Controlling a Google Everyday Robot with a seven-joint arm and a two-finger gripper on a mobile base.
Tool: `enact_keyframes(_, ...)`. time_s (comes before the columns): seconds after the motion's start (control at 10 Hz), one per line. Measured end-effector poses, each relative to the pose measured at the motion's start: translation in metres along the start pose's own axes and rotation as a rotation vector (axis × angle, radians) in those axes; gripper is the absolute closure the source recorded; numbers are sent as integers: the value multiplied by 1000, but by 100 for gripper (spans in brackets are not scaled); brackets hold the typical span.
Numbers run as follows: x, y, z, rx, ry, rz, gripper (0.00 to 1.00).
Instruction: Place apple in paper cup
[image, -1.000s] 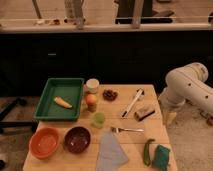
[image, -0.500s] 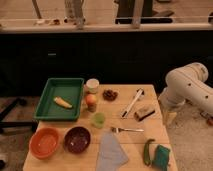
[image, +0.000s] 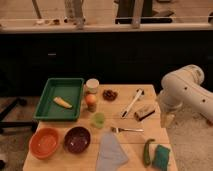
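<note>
1. The small round orange-red apple (image: 90, 101) is seen near the middle of the light wooden table (image: 114, 109), just beside the right wall of the green plastic tray (image: 50, 97)
2. The short cream-white paper cup (image: 92, 85) is set just behind the apple, near the table's far edge
3. A small translucent green cup (image: 99, 119) is placed just in front of the apple
4. A dark red bunch lies to the apple's right, between it and a long white utensil (image: 132, 102)
5. The gripper (image: 167, 119) is held well above the table's right edge, well apart from the apple; whether it is released or clenched cannot be told
</note>
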Motion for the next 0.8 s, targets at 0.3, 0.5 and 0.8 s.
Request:
enact_keyframes(0.3,-22,7,3,-6,20,-52,20)
enact_keyframes(0.5,-35,7,4,-9,24,-75,20)
enact_keyframes(0.8,-58,6,8,-24,30,-110,20)
